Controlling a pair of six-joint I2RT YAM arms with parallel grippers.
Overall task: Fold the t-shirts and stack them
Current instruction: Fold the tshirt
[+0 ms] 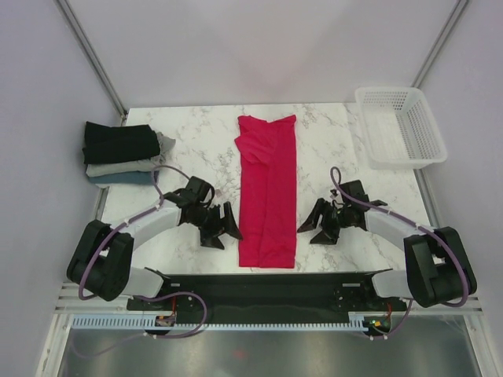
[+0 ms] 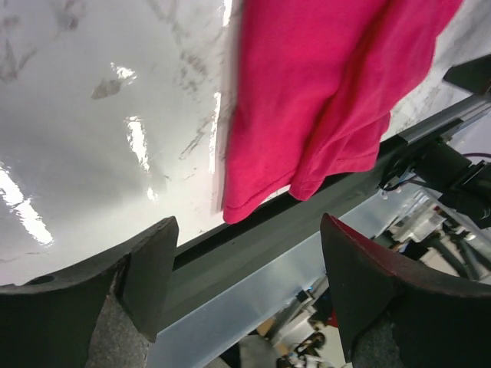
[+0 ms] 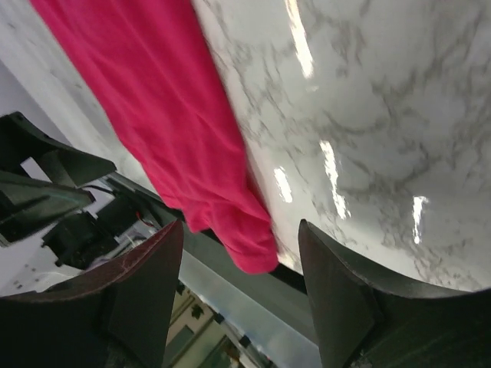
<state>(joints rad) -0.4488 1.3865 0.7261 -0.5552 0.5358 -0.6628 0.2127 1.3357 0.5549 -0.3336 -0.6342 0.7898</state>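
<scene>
Plainly both grippers are spread wide and hold nothing: between the left gripper's [image 1: 222, 228] fingertips [image 2: 149, 253] only tabletop and a cloth edge show, and the right gripper's [image 1: 316, 230] fingertips [image 3: 149, 276] frame the same. Each hovers low just beside the near end of the red t-shirt [image 1: 267, 196], one on either side, neither touching it. The shirt lies on the marble table [image 1: 196, 141] as a long narrow strip running far to near, its near end at the table's near edge. At the far left sits the stack of folded t-shirts [image 1: 126, 153], black on top. The lengthwise folds look done, so the crosswise fold seems in hand. That calls for both grippers to move inward, pinch the near corners through all layers, and carry them toward the far end.
</scene>
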